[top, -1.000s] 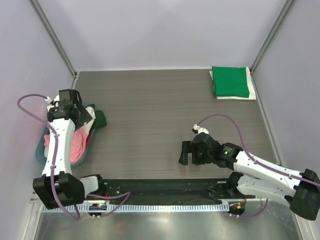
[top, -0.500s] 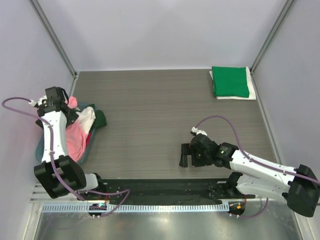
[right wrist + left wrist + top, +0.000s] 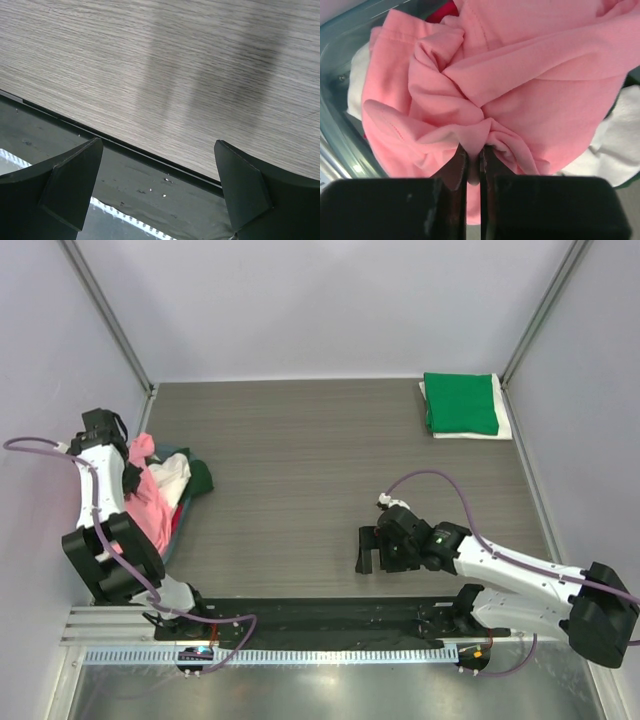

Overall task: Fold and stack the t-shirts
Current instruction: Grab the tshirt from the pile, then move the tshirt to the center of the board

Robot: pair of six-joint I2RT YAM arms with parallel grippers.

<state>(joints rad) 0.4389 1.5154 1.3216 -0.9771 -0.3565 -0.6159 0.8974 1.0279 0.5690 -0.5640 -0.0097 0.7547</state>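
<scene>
A heap of t-shirts fills the teal tub [image 3: 171,541] at the left: a salmon-pink one [image 3: 150,502] on top, a white one [image 3: 172,472], a dark green one [image 3: 202,476] over the rim, and a bit of red [image 3: 447,10]. My left gripper [image 3: 131,458] is shut on a bunched fold of the pink shirt [image 3: 520,90], cloth pinched between the fingers [image 3: 459,165]. A folded bright green t-shirt [image 3: 460,403] lies on a folded white one [image 3: 506,422] at the far right corner. My right gripper [image 3: 368,548] hovers open and empty over the table's near edge [image 3: 157,145].
The tub's grey-teal wall [image 3: 340,65] shows at the left of the left wrist view. A black strip [image 3: 150,185] runs along the near table edge under the right gripper. Side walls stand close to the tub and to the folded stack.
My left gripper went from open to shut on the pink shirt and swung toward the left wall, pinching a fold of it. The right arm barely moved.
</scene>
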